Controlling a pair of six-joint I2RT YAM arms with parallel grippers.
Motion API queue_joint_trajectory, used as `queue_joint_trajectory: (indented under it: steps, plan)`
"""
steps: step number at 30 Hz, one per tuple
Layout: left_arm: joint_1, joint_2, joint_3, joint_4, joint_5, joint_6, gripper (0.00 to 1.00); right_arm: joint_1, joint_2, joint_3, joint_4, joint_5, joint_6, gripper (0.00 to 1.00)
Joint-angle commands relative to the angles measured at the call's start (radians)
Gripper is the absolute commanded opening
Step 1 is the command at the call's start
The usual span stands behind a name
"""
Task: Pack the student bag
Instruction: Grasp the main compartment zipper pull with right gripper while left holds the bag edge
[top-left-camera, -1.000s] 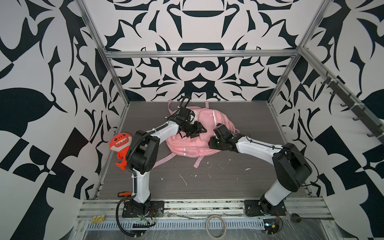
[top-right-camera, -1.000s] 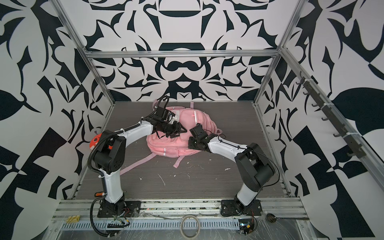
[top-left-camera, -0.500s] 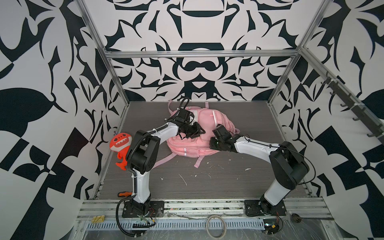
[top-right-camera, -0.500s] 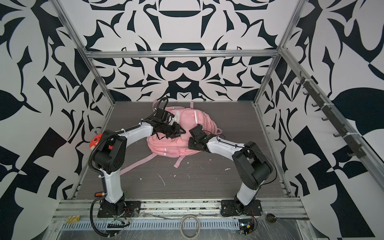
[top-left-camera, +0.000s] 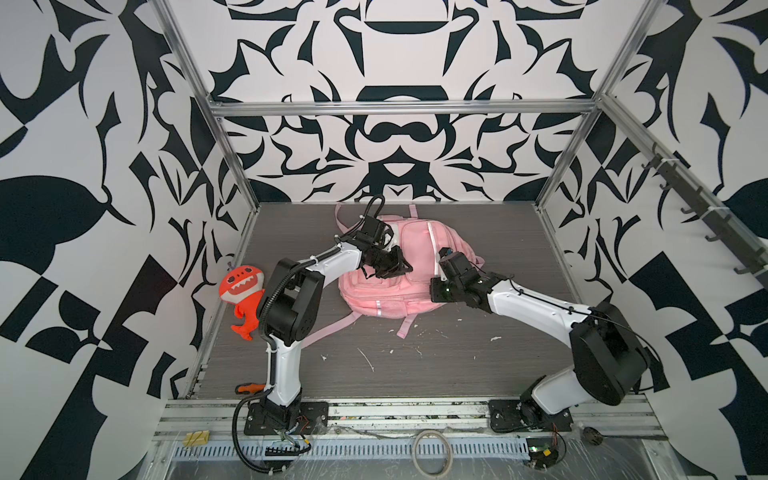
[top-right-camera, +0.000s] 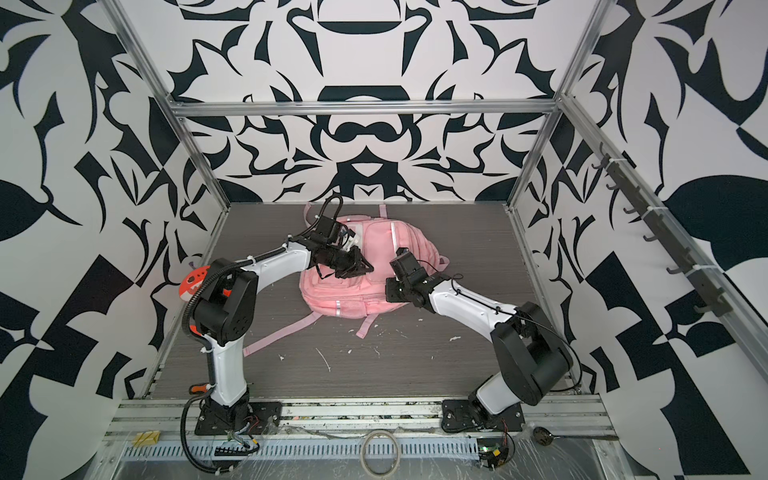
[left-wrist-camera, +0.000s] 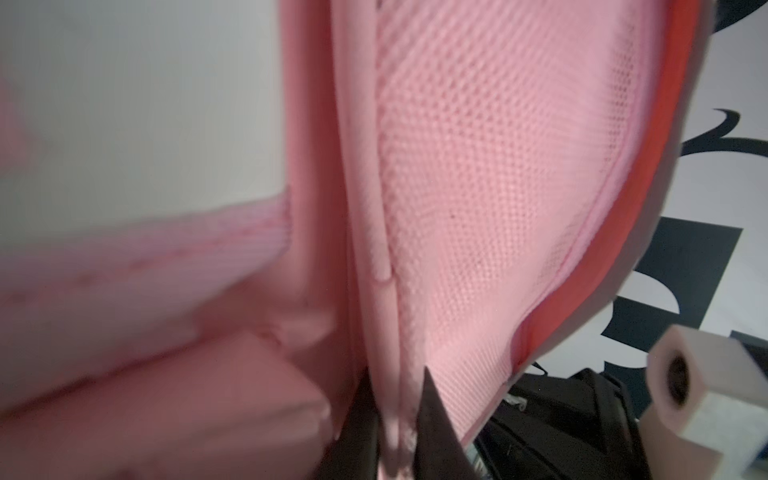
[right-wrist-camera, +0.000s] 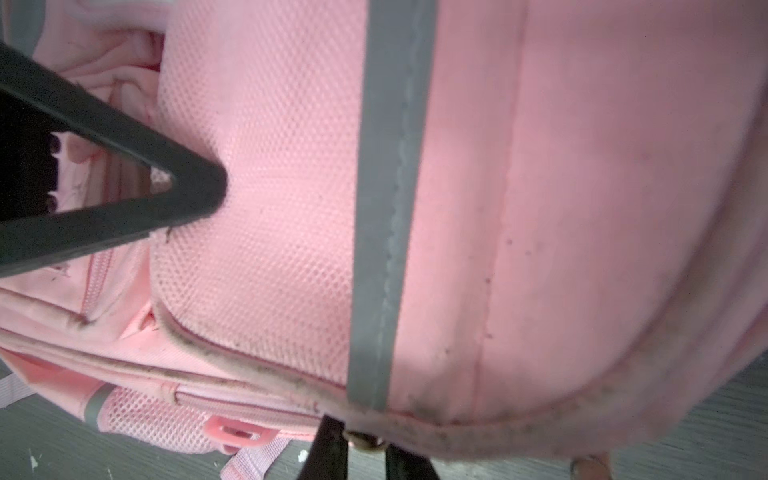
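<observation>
Both grippers pinched on the student bag (top-left-camera: 419, 245), lying mid-counter (top-left-camera: 457, 365).
The bag lies flat toward the back wall, with its straps trailing forward. My left gripper (left-wrist-camera: 397, 399) is clamped nearly closed on a piped seam beside the mesh panel. My right gripper (right-wrist-camera: 365, 446) is nearly closed, nipping the bag's grubby rim with a small metal piece between its fingers. An orange plush toy (top-left-camera: 243, 286) sits at the left edge, apart from the bag.

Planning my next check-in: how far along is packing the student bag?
Done: nothing visibly packed; the orange plush toy lies outside. In hand: the left gripper pinches a piped edge of the student bag, and the right gripper grips at its rim seam, seemingly on a zipper pull. Left: opening it, loading, closing.
</observation>
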Motion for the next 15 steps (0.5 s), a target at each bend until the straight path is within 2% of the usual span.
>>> queue_joint_trajectory:
  steps: [1,6,11,15]
  plan:
    - [0.006,0.016,-0.009,-0.094,-0.067,0.022,0.0,-0.004,-0.081,0.016,-0.072,0.016,-0.036,0.0]
    - [0.04,-0.012,-0.027,-0.109,-0.113,0.062,0.0,-0.072,-0.221,-0.064,-0.135,0.021,-0.002,0.0]
    - [0.051,-0.015,-0.025,-0.131,-0.145,0.111,0.0,-0.213,-0.394,-0.162,-0.106,-0.065,0.046,0.0]
    - [0.051,-0.008,-0.022,-0.141,-0.153,0.137,0.0,-0.286,-0.432,-0.145,-0.159,-0.069,0.001,0.0]
